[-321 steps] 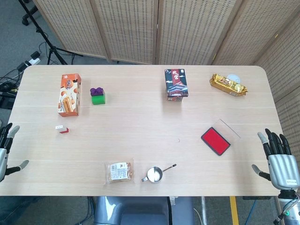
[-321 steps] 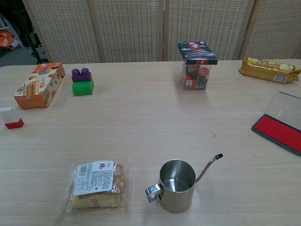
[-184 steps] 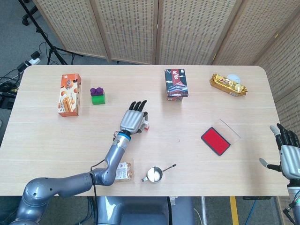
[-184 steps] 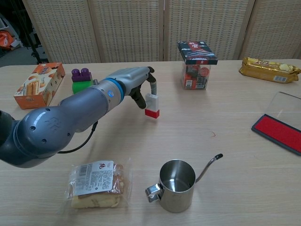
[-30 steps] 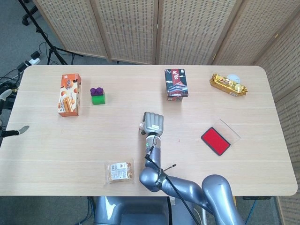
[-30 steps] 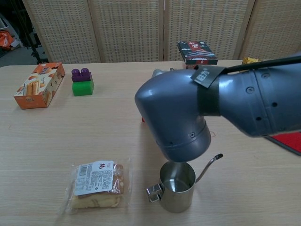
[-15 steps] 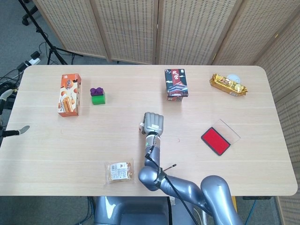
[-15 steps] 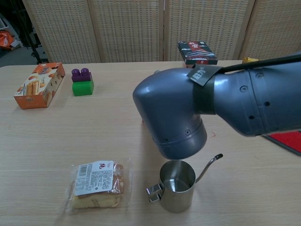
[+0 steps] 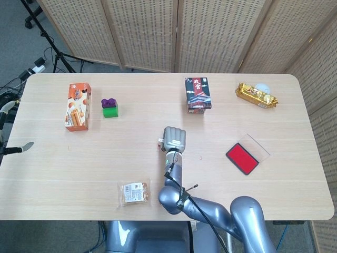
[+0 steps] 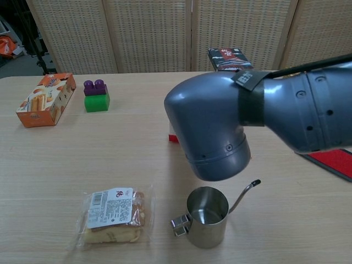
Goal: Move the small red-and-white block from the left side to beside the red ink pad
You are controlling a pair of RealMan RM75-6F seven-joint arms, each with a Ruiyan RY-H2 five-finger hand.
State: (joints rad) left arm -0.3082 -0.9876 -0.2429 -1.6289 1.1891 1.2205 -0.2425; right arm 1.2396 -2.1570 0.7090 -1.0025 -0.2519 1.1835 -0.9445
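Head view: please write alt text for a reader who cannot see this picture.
The right hand lies knuckles-up over the small red-and-white block at mid-table, well left of the red ink pad. An orange box, a purple-green brick, a dark box and a gold packet line the far side; a snack bag lies near.

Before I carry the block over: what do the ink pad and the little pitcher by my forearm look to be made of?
The red ink pad looks like a matte, felt-like red surface in a dark frame, probably plastic, with a clear glossy lid lying open behind it. The pitcher looks like polished steel: shiny silver walls mirror the table. Its thin spout ends in a black tip, maybe plastic.
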